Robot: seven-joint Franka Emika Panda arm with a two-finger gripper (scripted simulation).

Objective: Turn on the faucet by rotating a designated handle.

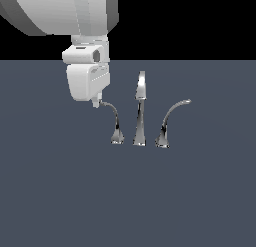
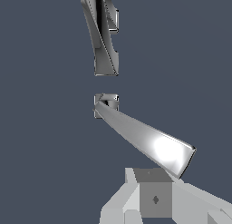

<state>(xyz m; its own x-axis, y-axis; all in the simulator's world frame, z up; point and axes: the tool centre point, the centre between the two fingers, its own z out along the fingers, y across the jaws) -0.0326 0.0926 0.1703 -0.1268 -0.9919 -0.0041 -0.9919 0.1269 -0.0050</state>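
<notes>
Gripper [image 1: 96,102]: white, hanging from the arm at the upper part of the exterior view's left; its fingertips sit right at the free tip of the handle. Whether the fingers are spread, pressed together or pinching the tip, I cannot tell; the exterior view shows only a small nub there, and the wrist view shows just pale grey finger parts [image 2: 154,198] next to the lever's end.

Handle [image 1: 114,122]: the thin curved chrome lever, directly below and just beside the gripper, its hooked tip reaching up to the fingertips and its narrow foot on the surface lower down, toward the spout. In the wrist view it runs as a bright flat bar [image 2: 145,139] from its small foot out to the fingers.

Spout [image 1: 140,111]: tall, upright, flat widened top, just past the handle's foot on the side away from the gripper.

Other thin lever [image 1: 170,122]: beyond the spout, farthest from the gripper, curving away from it.

Surface [image 1: 128,201]: flat slate grey, carrying all three chrome pieces.
</notes>
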